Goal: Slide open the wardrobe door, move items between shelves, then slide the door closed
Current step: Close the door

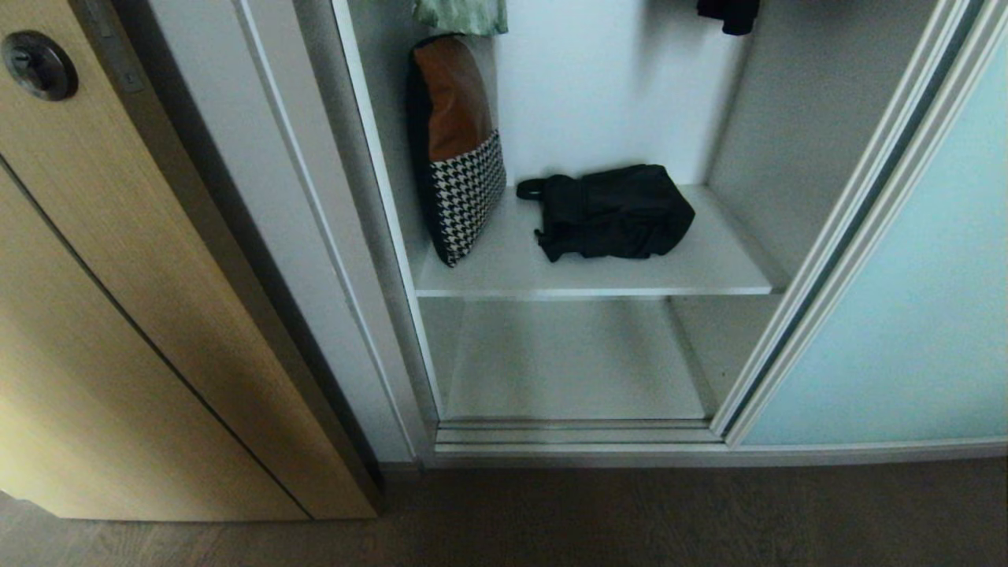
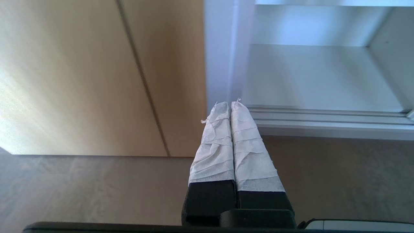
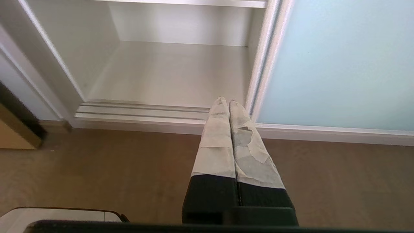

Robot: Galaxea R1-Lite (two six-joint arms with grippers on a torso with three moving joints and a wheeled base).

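A: Item one, door?

B: Tall sliding wardrobe door (image 1: pixel 906 299) of frosted pale aqua glass in a slim white-silver frame. Position: slid aside to the right, compartment exposed. Its leading edge stands at the right side of the opening, foot in the floor track.

A: Shelving?

B: Upper flat white matte shelf board (image 1: pixel 693 272), spanning the white compartment. Below it, the lower white board (image 1: pixel 575 362), bare. Both wrist views show this lower board as well.

A: Contents of the upper shelf?

B: One soft black fabric bundle with straps (image 1: pixel 610 211), lying on its side at mid-shelf, strap loop pointing left. One cushion in brown, black and houndstooth panels (image 1: pixel 461 146), upright on edge, leaning against the left wall. The two sit near each other, not touching.

A: Overhead?

B: Hem of a green cloth (image 1: pixel 461 14) above the cushion; a scrap of black cloth (image 1: pixel 731 14) farther right. Both cut off by the frame edge.

A: Surroundings?

B: Tan wood-grain door (image 1: pixel 126 315) with a round black lock (image 1: pixel 38 64), left of the wardrobe. Brown floor (image 1: pixel 630 520) in front.

A: Grippers?

B: Left gripper (image 2: pixel 230 104): white-wrapped fingers pressed together, holding nothing, hanging low above the floor near the track's left end. Right gripper (image 3: pixel 225 101): fingers likewise pressed together, empty, low before the aqua door's edge. Neither appears in the head view.
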